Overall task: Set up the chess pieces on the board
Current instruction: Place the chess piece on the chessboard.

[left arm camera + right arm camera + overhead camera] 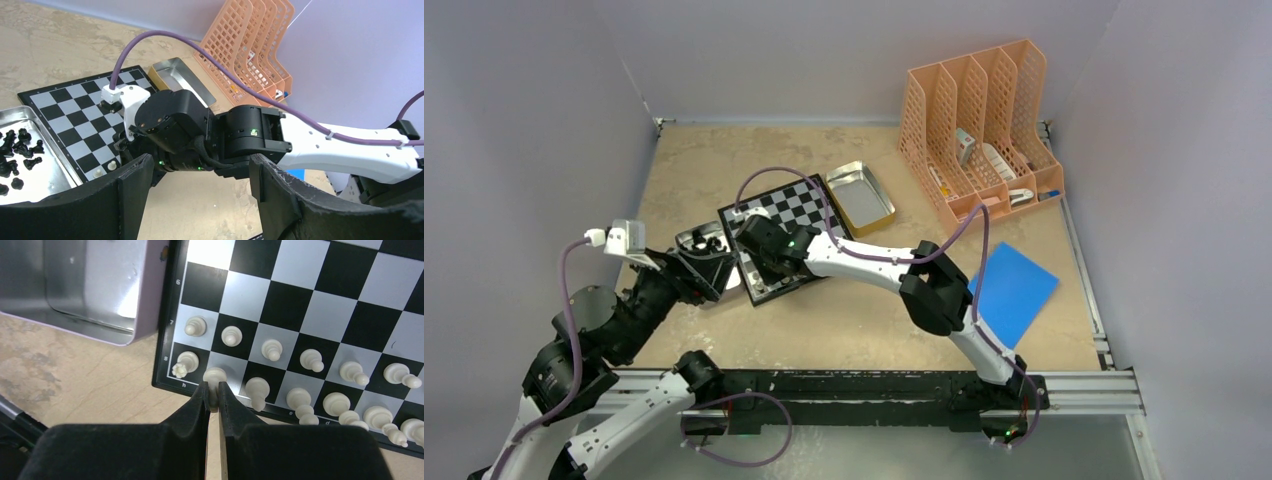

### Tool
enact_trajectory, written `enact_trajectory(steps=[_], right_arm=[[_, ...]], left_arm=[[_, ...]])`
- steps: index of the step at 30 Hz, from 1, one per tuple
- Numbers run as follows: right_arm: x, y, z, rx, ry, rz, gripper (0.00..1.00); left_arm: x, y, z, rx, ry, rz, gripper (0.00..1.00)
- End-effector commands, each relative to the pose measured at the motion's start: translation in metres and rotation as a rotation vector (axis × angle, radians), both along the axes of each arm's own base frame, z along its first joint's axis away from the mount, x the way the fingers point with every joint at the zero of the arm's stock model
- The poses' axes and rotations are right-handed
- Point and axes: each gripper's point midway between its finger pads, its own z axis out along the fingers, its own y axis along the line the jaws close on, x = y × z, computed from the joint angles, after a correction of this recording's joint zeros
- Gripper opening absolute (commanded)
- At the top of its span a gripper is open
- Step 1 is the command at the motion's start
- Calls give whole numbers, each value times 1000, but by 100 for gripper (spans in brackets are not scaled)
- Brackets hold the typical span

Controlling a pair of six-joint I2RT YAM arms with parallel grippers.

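I am watching the right pincer (213, 397) in its wrist view: its two fingers are pressing together on a pale chess piece (215, 375), whose round base is showing just above the fingertips. That piece is sitting over the second square from the lower left corner of the board (295, 305), in the row along the board's bottom edge. Other pale pieces (272, 349) are standing in two rows along that same edge, one to a square. A shiny metal tray (90, 285) is lying just beside the board at the upper left.

The left pincer (200, 200) is hanging with its fingers wide apart and gripping nothing, low in its own view. At the left of that view, black pieces (20, 145) are lying loose in a second tray (35, 182) that is touching the board.

The tabletop (724, 160) is beige and mottled, and pale grey walls are closing it in. An orange file rack (974, 130) is standing at the upper right, and a blue sheet (1014, 290) is lying below it.

I am seeing the gripped piece's base from above, so I cannot tell whether it is touching the board. From above, the right arm is covering the pieces.
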Motion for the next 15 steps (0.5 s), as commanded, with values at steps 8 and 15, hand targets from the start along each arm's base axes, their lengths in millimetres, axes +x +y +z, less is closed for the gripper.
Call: enact_trajectory(steps=[8, 15], right_arm=[[3, -2, 6, -30, -30, -7, 11], [2, -2, -2, -45, -20, -3, 12]], left_arm=[[-7, 14, 22, -77, -41, 39, 70], [-6, 15, 22, -79, -39, 46, 70]])
